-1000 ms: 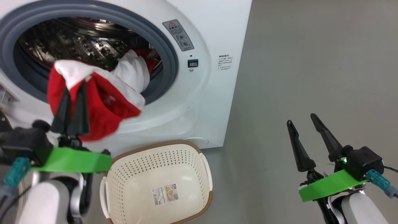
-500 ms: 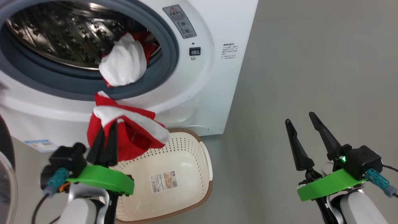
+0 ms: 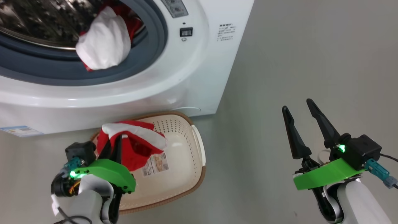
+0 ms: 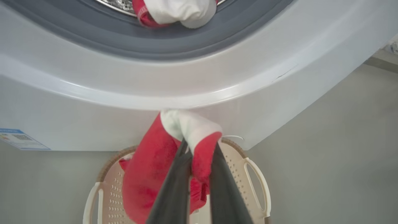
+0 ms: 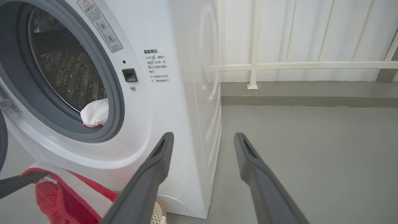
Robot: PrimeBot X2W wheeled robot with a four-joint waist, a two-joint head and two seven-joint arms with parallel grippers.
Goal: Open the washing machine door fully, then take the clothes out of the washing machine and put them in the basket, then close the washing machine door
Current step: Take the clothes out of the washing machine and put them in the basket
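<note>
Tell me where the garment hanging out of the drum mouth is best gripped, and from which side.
Likely the white bulge of the clothes that droops over the grey rubber ring: it sticks out, rounded and free, while the red part lies deeper behind it. Come straight in from the front of the washing machine, straddling the bulge. The open right gripper is empty.

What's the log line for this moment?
phase: unload | left fingers: shut on red garment, over basket | right fingers: open, empty | washer: white garment at mouth
</note>
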